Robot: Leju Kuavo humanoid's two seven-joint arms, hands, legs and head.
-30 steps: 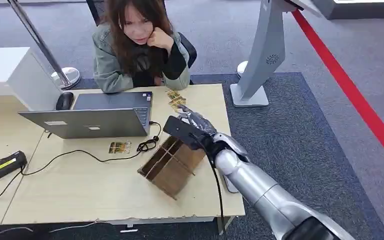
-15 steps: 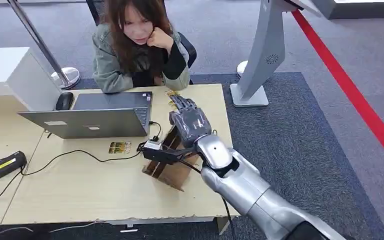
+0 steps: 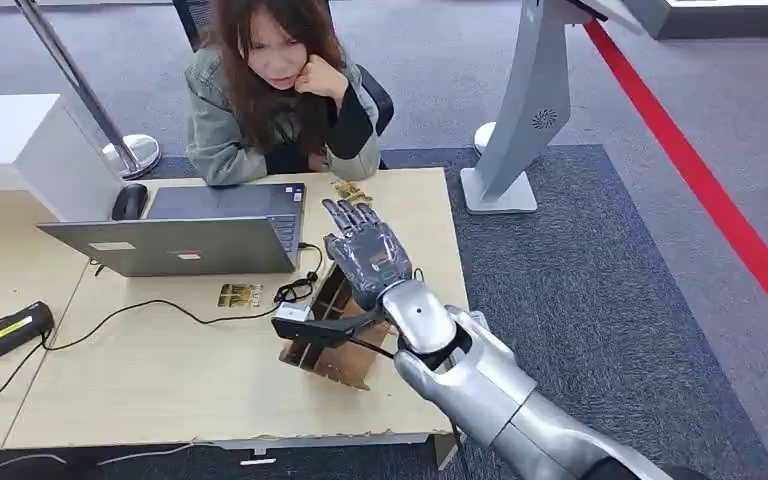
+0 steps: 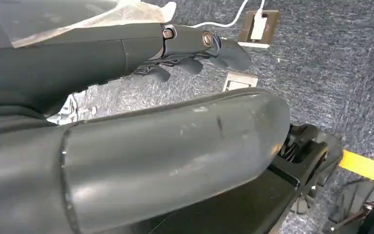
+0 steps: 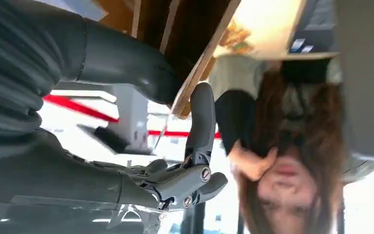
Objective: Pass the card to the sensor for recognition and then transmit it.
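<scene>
A card [image 3: 239,295] with a yellowish printed face is seen lying flat on the counter [image 3: 160,370], just in front of the open laptop [image 3: 185,240] and beside a coiled black cable [image 3: 295,290]. More cards [image 3: 348,190] are seen in a small loose pile at the far edge of the counter, near the seated person [image 3: 275,90].

The right hand [image 3: 365,255] is raised above the counter between the laptop and the counter's right edge, palm turned away from the camera, fingers [image 3: 345,212] extended and spread; nothing is held in it. Below the wrist, a wooden divided tray [image 3: 335,345] is seen tilted on the counter, partly hidden by the arm. In the right wrist view the fingers [image 5: 202,122] are seen apart, one stretched out along the tray's edge.

The left hand [image 4: 195,51] is seen hanging over grey carpet, its fingers [image 4: 229,51] loosely curled with nothing between them.

A black handheld device [image 3: 5,332] with a yellow label lies at the counter's left, cabled. A mouse [image 3: 129,201] sits behind the laptop. A grey kiosk stand [image 3: 520,110] rises from the carpet to the right.
</scene>
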